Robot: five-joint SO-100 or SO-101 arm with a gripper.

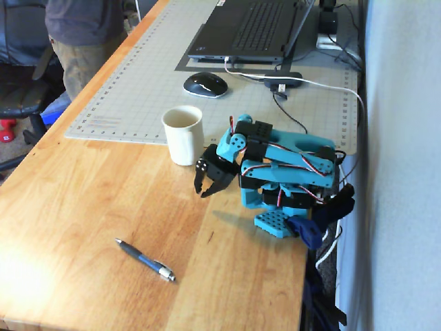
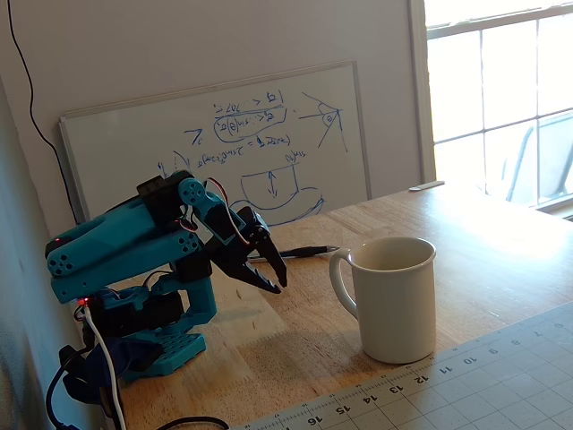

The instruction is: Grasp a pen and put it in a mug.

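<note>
The slim blue and dark ballpoint pen with a silver end [image 1: 145, 260] is seen lying flat on the wooden worktop [image 1: 83, 207], well apart from the plain cream-white ceramic mug [image 1: 183, 135]. The black two-finger gripper [image 1: 204, 186] is held just beside the mug, its jaws slightly apart and empty.

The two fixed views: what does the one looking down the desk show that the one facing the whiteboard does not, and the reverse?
Only the desk view shows the laptop, the mouse and a standing person. Only the other view shows the whiteboard, the window and the mug's handle. Both show the mug, the pen lying on the table, and the empty gripper.
</note>
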